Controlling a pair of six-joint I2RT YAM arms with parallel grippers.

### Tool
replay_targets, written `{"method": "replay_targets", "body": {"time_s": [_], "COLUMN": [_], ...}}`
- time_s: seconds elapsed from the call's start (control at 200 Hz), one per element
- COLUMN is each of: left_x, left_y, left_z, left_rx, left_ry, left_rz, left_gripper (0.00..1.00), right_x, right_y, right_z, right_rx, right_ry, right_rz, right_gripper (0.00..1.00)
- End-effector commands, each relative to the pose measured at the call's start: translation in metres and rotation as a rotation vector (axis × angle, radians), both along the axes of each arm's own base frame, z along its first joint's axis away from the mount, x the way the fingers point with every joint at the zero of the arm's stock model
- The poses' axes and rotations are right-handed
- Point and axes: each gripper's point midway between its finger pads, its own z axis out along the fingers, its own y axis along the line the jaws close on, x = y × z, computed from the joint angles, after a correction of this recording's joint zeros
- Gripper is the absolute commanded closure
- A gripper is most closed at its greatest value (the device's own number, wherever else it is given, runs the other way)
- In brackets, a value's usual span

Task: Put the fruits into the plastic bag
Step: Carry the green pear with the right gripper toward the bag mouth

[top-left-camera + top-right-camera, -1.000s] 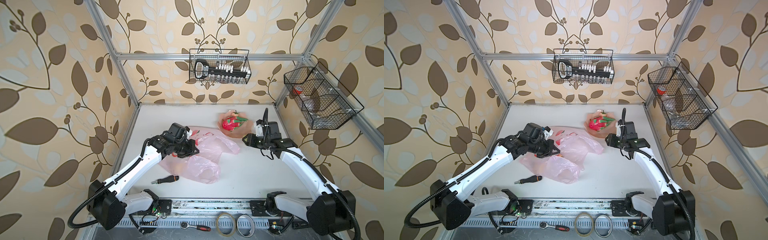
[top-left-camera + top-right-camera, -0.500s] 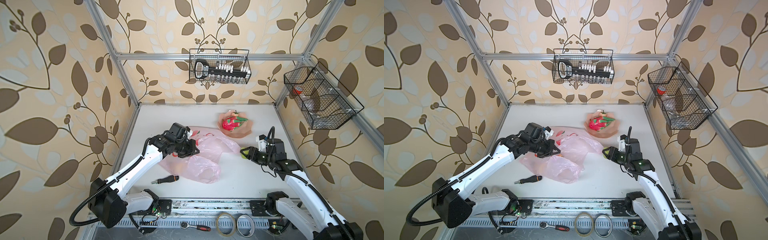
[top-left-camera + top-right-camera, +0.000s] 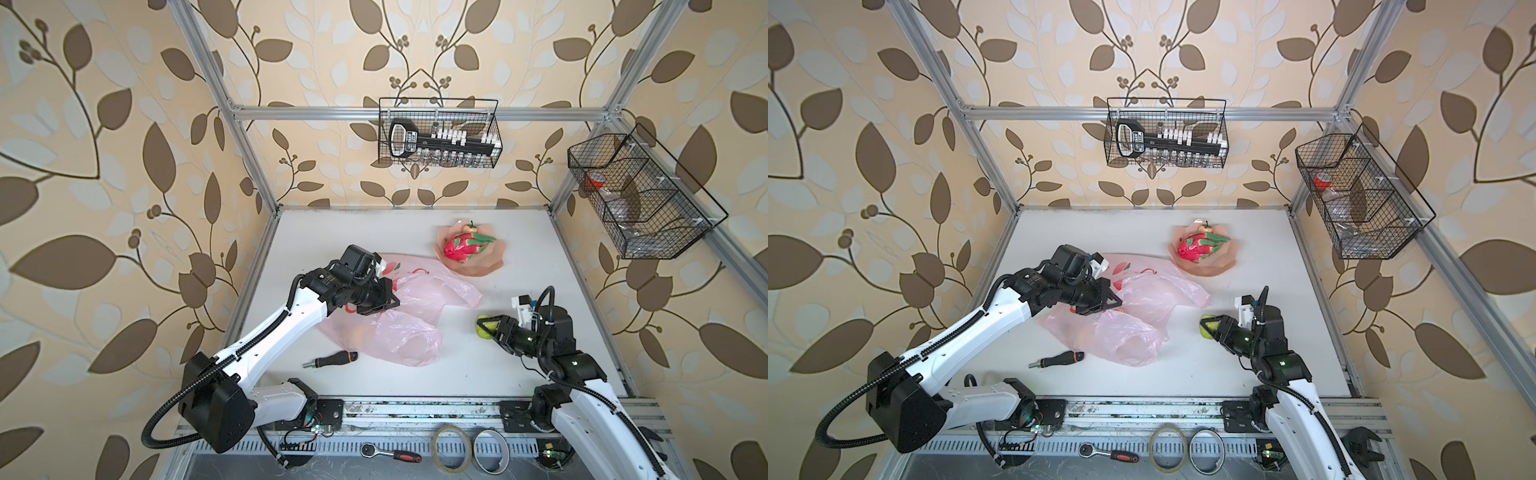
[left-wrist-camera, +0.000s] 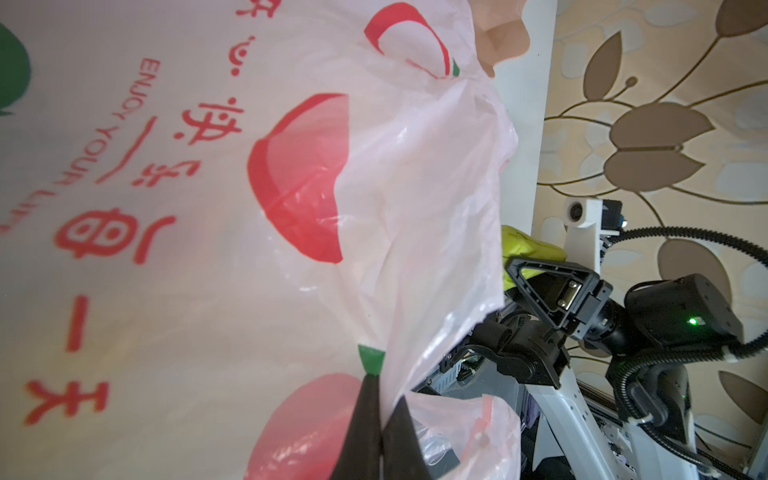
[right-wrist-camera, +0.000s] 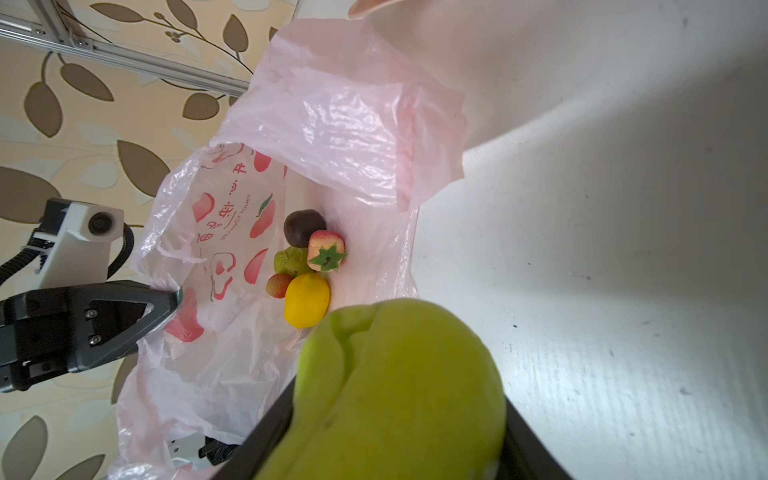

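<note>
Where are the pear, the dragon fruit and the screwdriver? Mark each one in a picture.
pear [image 5: 399, 386], right wrist view, middle of its green skin.
dragon fruit [image 3: 461, 248], in a top view, its red body.
screwdriver [image 3: 336, 358], in a top view, its black handle.

A screwdriver [image 3: 330, 359] lies on the table [image 3: 540, 257]; a peach plate [image 3: 482, 266] sits farther back. A wire basket [image 3: 438, 133] hangs on the back wall. A ratchet [image 3: 390, 454] and tape rolls [image 3: 435, 449] lie in front.

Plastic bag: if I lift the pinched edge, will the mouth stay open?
Probably floppy: the plastic bag is thin, crinkled film folded over itself. The left gripper pinches one edge, so the rest likely sags. The fruits inside may anchor it.
</note>
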Motion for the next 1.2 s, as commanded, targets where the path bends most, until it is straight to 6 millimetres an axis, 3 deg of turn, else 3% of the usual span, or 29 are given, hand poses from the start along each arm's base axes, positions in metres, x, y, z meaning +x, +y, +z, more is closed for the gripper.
{"method": "replay_targets", "body": {"time_s": [0.0, 0.56, 0.88, 1.2], "left_x": [0.003, 0.005, 0.007, 0.008], "left_y": [-0.007, -0.01, -0.012, -0.014], "left_z": [0.02, 0.017, 0.017, 0.02], "left_rx": [-0.034, -0.036, -0.042, -0.05], "left_ry": [-0.061, -0.054, -0.05, -0.052], "left_rz": [-0.03, -0.033, -0.035, -0.043], "left_gripper": [1.0, 1.0, 1.0, 1.0], "right_x": [-0.009, -0.034, -0.026, -0.016], "right_y": [0.008, 0.019, 0.027, 0.049], "right_z": [-0.001, -0.021, -0.019, -0.013], "right_rx": [0.104, 0.243, 0.295, 0.313], "right_ry": [0.03, 0.095, 0.099, 0.084], "right_rz": [0.001, 0.013, 0.013, 0.047], "right_gripper": [0.58, 0.58, 0.59, 0.58]}}
